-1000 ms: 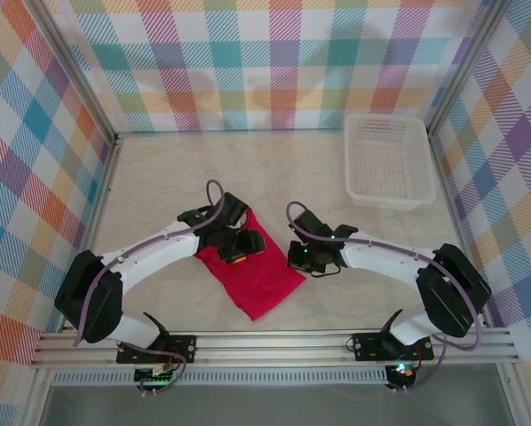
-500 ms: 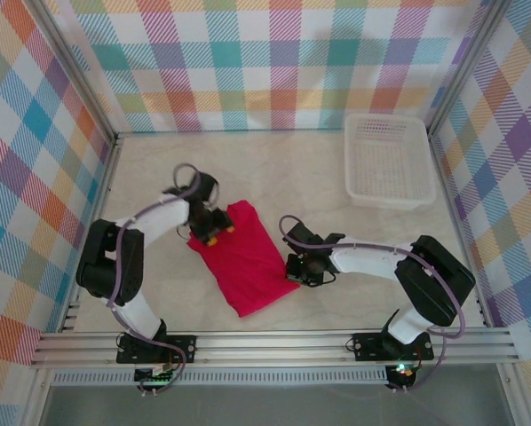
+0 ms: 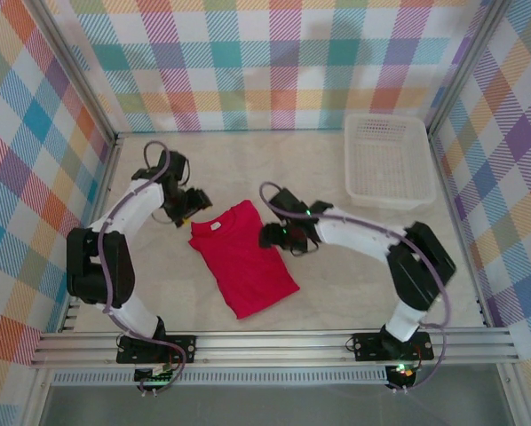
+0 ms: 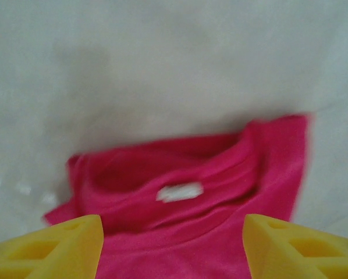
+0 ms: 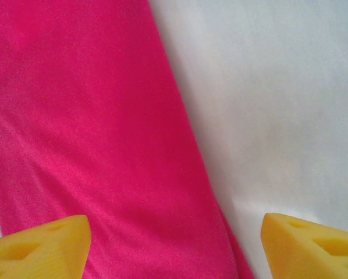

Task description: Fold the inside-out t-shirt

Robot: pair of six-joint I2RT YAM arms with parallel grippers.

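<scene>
- Fabric first: crimson inside-out t-shirt (image 3: 243, 257), flat on the pale surface (image 3: 319, 177), just left of centre in the top view; collar (image 4: 249, 174) end toward upper left, hem end toward lower right, apparently folded to a compact rectangle.
- Soft, light and limp by the look of it (no stiffness to hold a shape once lifted); likely to sag, drag and wrinkle rather than slide as one piece.
- Best taken by pinching at edges or corners: the collar end with its white tag (image 4: 180, 192), mid-frame in the left wrist view, or the long right edge running down the right wrist view.
- Worth taking both layers in one pinch, to avoid peeling a single layer off the fold.
- Left gripper (image 3: 187, 204), upper left of the shirt in the top view, just off the collar: jaws spread wide, holding nothing, yellow tips at the bottom corners of its wrist view with red cloth beyond them.
- Right gripper (image 3: 279, 235), at the shirt's upper right edge: jaws likewise well apart, nothing pinched, hanging over the border between cloth and bare surface.
- White lattice basket (image 3: 386, 160), upper right of the top view, well apart from the shirt; nothing seen lying in it.
</scene>
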